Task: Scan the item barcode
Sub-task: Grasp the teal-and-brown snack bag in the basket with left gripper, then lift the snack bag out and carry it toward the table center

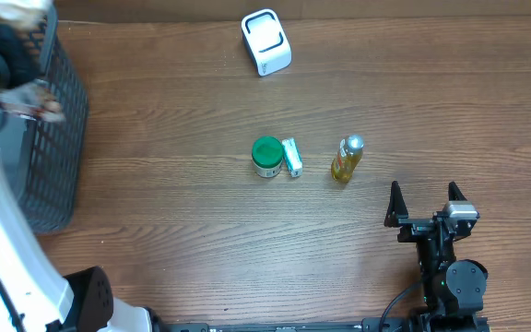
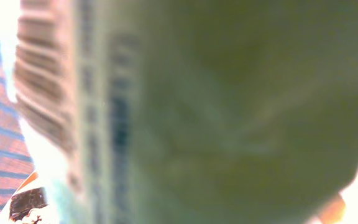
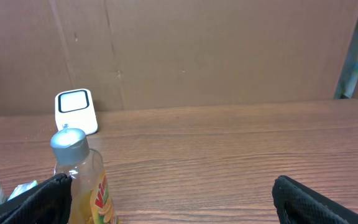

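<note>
Here, one jar (image 1: 266,156), one small box (image 1: 291,158), one bottle (image 1: 347,158), one scanner (image 1: 265,42), one basket (image 1: 58,138); right claw (image 1: 422,189) wide, left claw (image 1: 12,88) unclear

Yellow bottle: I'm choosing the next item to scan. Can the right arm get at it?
Probably yes: the right gripper, jaws wide open, stands near the yellow bottle with only bare table between.

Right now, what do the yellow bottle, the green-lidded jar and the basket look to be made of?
Yellow bottle: likely clear glossy plastic, yellow contents showing through; silver-grey cap. Green-lidded jar: lid looks smooth matte plastic; body unclear. Basket: dark open mesh, wire or plastic, cannot tell.
</note>
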